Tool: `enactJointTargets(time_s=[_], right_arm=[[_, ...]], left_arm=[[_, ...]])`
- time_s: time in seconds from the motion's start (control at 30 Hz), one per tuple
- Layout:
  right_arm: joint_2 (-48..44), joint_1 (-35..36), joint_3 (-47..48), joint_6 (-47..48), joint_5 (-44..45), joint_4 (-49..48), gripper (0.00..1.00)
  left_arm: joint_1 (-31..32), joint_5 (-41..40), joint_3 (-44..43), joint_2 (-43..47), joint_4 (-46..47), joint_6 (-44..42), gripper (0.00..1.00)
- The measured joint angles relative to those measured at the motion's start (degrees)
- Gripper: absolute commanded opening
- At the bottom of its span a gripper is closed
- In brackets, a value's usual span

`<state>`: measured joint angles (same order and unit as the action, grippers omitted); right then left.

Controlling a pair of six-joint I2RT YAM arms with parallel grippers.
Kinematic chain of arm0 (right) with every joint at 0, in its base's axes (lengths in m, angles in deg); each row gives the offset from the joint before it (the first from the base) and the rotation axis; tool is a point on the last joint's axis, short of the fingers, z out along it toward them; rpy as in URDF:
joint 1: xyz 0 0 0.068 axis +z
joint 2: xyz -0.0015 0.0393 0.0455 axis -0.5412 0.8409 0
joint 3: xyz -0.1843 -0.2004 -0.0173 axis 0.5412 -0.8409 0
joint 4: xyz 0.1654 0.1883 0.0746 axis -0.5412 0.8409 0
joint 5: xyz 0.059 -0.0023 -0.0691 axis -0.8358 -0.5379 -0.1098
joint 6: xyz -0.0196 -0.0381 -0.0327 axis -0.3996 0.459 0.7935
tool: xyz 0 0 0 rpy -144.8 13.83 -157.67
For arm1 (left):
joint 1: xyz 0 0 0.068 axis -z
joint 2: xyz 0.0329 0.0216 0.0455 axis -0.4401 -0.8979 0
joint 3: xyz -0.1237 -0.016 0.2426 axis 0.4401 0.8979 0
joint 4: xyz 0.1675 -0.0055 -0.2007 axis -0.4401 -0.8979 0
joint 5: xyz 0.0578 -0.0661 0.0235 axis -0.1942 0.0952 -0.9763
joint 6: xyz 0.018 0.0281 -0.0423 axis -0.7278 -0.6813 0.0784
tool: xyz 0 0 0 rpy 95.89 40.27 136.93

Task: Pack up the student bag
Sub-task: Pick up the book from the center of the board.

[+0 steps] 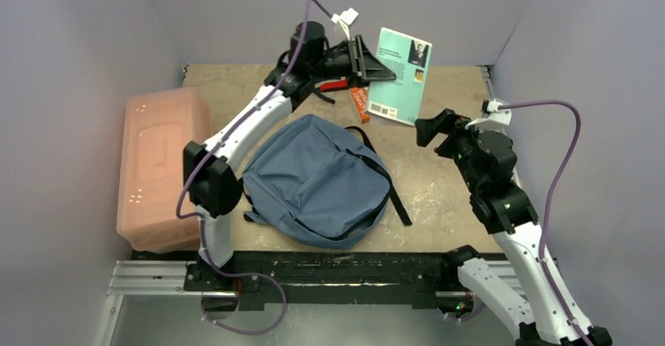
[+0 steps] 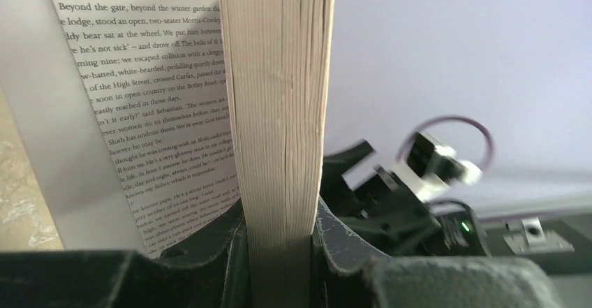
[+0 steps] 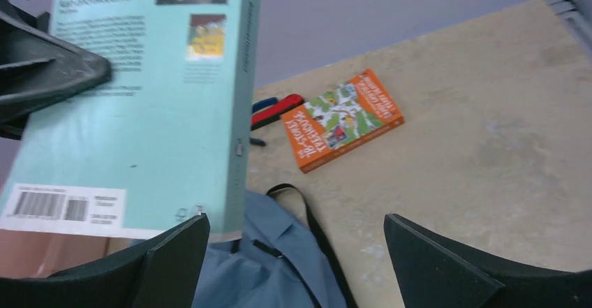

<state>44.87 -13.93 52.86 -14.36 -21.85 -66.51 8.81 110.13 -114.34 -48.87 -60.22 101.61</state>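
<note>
Where the student bag lies: the student bag (image 1: 317, 177) rests flat on the middle of the worktop (image 1: 447, 205), between the two arms, with one dark strap (image 1: 394, 198) trailing out towards the right arm.
Left gripper: the left gripper (image 1: 362, 57) is raised over the far side of the worktop. Its fingers (image 2: 345, 248) pinch the page block of a teal paperback (image 1: 400, 75).
Teal paperback: it is held upright off the worktop, beyond the bag's far edge, with the barcode side facing the right arm. One printed page is splayed away from the block.
Right gripper: the right gripper (image 1: 431, 129) has its fingers (image 3: 171, 259) spread wide and holds nothing. It hovers near the paperback's lower corner, and contact cannot be told.
Orange book: the orange book (image 3: 342, 119) lies flat on the worktop just behind the bag, below the raised paperback.
Red and blue item: the red and blue item (image 3: 276, 109) lies just beside the orange book. Its kind cannot be told.
Pink box: the translucent pink box (image 1: 161, 165) sits at the left edge of the worktop, apart from the bag.
In the way: the left forearm (image 1: 251, 122) crosses above the gap between the box and the bag.
</note>
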Motion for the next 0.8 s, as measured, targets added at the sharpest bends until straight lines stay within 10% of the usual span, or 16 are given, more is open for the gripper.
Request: enactJointTargets(time_s=[0.27,0.53,0.8], right_arm=[[6.75,-0.55,2.45,-5.46,-28.26,-7.69,0.99],[10.38,-0.66,-8.2,-21.81,-57.0,-37.42,0.97],[13.81,0.79,-13.46,-38.18,-65.2,-65.22,0.6]], left_arm=[[-3.87,9.05,17.11,19.87,7.56,-0.87,0.0],[-5.38,14.82,30.58,30.88,6.08,-4.85,0.0],[-4.63,17.11,35.15,37.29,1.77,-9.81,0.0]])
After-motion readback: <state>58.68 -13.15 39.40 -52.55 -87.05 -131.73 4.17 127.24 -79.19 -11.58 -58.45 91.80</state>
